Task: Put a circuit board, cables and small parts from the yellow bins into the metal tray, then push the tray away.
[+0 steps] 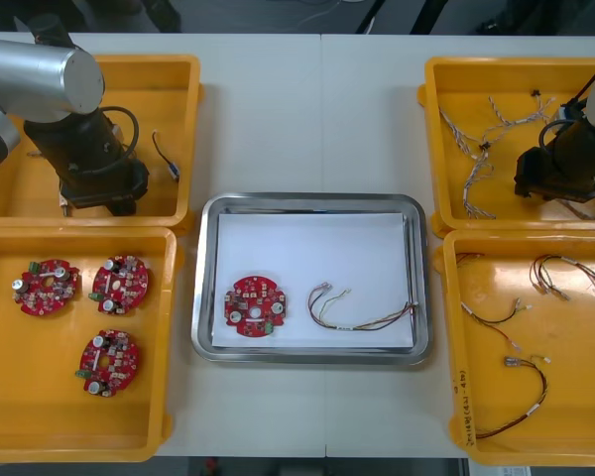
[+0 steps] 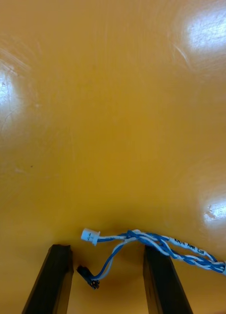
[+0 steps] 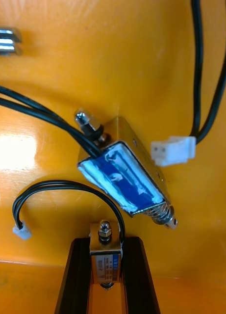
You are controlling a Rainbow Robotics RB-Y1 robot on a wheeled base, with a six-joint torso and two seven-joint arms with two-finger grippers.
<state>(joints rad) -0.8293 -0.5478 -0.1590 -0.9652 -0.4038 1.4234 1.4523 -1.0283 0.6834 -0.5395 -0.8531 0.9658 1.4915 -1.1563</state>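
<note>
Gripping a small metal part in our left gripper, we are holding it low in the far-left yellow bin. The fingers are standing apart by just the part's width and pressing on its two sides. A thin black cable is looping out from that part and ending in a small white plug on the bin floor. Just beyond the fingertips a larger metal part with a blue face is lying tilted, with its black leads running off to one side.

We are hanging our right gripper low over the floor of the far-right yellow bin, its fingers standing wide and clasping nothing. The end of a twisted blue and white cable is lying between them, its white connector and black connector both resting free on the floor.

In the metal tray between the bins, white inside, a round red circuit board is lying toward our left. A red and yellow cable is lying beside it without touching it. Three more circuit boards are lying in the near-left yellow bin, and loose cables are lying in the near-right yellow bin.
</note>
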